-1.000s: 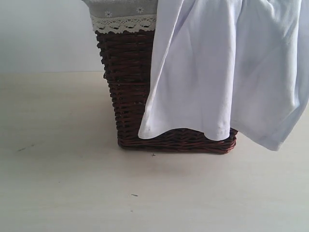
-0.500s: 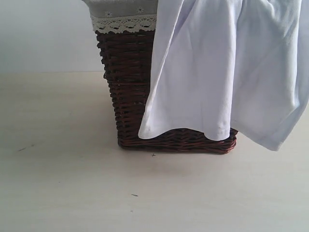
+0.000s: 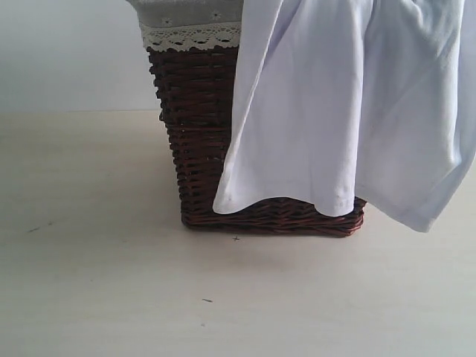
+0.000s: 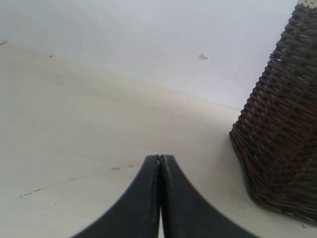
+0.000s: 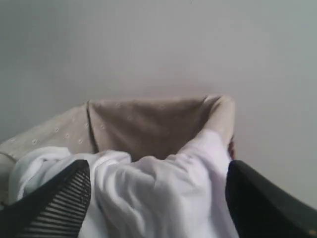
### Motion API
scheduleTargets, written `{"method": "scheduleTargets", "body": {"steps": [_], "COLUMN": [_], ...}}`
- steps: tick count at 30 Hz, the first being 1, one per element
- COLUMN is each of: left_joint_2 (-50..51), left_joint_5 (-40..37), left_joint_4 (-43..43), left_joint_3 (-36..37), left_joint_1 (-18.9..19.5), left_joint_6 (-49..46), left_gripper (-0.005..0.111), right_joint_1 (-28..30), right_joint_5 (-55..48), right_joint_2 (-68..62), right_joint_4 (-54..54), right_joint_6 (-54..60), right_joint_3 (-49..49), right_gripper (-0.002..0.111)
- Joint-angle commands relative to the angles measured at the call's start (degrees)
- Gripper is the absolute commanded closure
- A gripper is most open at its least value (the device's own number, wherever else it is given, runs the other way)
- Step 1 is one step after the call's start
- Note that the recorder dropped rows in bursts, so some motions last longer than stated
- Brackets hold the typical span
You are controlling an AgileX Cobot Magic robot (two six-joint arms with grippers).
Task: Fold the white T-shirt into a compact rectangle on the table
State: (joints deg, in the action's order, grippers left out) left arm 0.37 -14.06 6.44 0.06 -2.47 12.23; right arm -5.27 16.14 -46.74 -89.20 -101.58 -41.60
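I have nothing folded yet: the T-shirt (image 3: 349, 111) hangs from the basket (image 3: 197, 149), upper right of frame, not laid on the table (image 3: 111, 282); left gripper (image 4: 160, 163) pinched together, empty; right gripper (image 5: 158, 191) spread wide above it.

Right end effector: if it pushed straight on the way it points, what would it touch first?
Probably the crumpled white cotton T-shirt, which lies between the black fingers of the open right end effector. The beige cloth basket lining lies behind it, though depth is unclear.
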Motion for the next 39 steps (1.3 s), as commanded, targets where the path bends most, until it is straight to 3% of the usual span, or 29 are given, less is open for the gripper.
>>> {"method": "scheduleTargets", "body": {"steps": [1, 5, 9, 20, 26, 31, 39], "left_joint_2": [-0.37, -0.37, -0.37, -0.37, -0.37, -0.37, -0.37], "left_joint_5": [-0.13, -0.13, -0.13, -0.13, -0.13, -0.13, -0.13], "left_joint_4": [0.52, 0.52, 0.52, 0.52, 0.52, 0.52, 0.52], "left_joint_3": [-0.06, -0.06, -0.06, -0.06, -0.06, -0.06, -0.06], "left_joint_1": [0.06, 0.06, 0.06, 0.06, 0.06, 0.06, 0.06], "left_joint_6": [0.11, 0.11, 0.11, 0.11, 0.11, 0.00, 0.00], "left_gripper": [0.107, 0.107, 0.107, 0.107, 0.107, 0.107, 0.107], "right_joint_1": [-0.03, -0.03, -0.03, -0.03, -0.03, -0.03, -0.03], "right_joint_5": [8.37, 7.93, 0.32, -7.16, -2.26, -4.54, -6.67], "right_joint_2": [-9.23, -10.88, -9.26, -7.50, -1.76, 3.19, -7.22], "right_joint_4": [-10.74, -10.74, -10.74, -10.74, -10.74, -10.74, -10.74], "right_joint_6": [-7.95, 0.02, 3.83, 5.53, 5.39, 5.54, 7.09], "right_joint_3": [-6.16, -7.38, -6.14, 0.68, 2.04, 10.40, 11.11], "right_gripper": [0.035, 0.035, 0.035, 0.035, 0.035, 0.035, 0.035]}}
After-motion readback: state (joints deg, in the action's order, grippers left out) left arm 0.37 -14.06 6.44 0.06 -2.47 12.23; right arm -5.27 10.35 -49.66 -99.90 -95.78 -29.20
